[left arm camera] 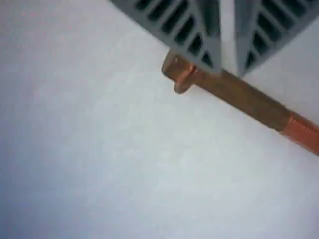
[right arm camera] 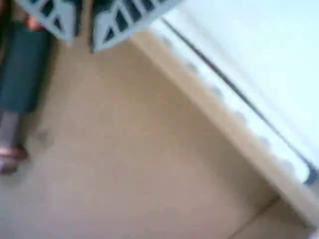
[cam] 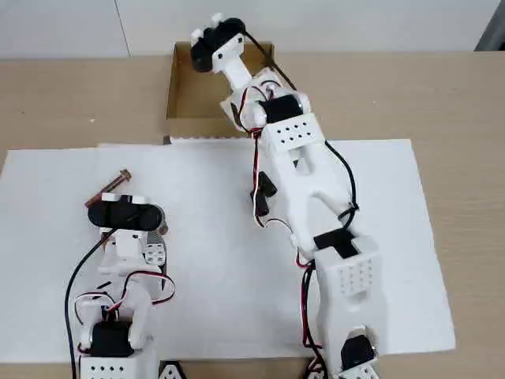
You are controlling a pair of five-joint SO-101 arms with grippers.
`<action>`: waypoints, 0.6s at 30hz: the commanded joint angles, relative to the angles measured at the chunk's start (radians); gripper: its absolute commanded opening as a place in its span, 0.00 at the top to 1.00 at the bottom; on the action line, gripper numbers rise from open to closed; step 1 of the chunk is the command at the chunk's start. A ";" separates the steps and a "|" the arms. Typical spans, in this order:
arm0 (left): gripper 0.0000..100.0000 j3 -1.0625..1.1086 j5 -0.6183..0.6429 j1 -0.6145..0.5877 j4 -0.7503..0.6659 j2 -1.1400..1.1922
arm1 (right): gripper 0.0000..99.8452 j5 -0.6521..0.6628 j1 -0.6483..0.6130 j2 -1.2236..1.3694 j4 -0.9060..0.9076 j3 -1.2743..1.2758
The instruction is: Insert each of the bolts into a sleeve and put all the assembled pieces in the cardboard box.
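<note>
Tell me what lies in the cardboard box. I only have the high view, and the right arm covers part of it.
Observer: In the right wrist view, what looks like one assembled piece lies on the floor of the cardboard box, close by the right hand.
Operator: And the other arm, has it got a grip?
Observer: It appears not. The left hand is over the bolt, just behind its head.
Operator: Anything slid onto it yet?
Observer: Nothing; the shaft is bare along its visible length.
</note>
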 commanded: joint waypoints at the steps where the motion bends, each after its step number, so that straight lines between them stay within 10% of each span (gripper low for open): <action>1: 0.99 -0.013 0.002 -0.008 -0.002 -0.011 | 1.00 -0.009 -0.004 -0.108 0.104 -0.060; 18: 0.99 -0.013 0.002 -0.008 -0.002 -0.011 | 1.00 -0.396 0.090 -0.102 0.493 -0.055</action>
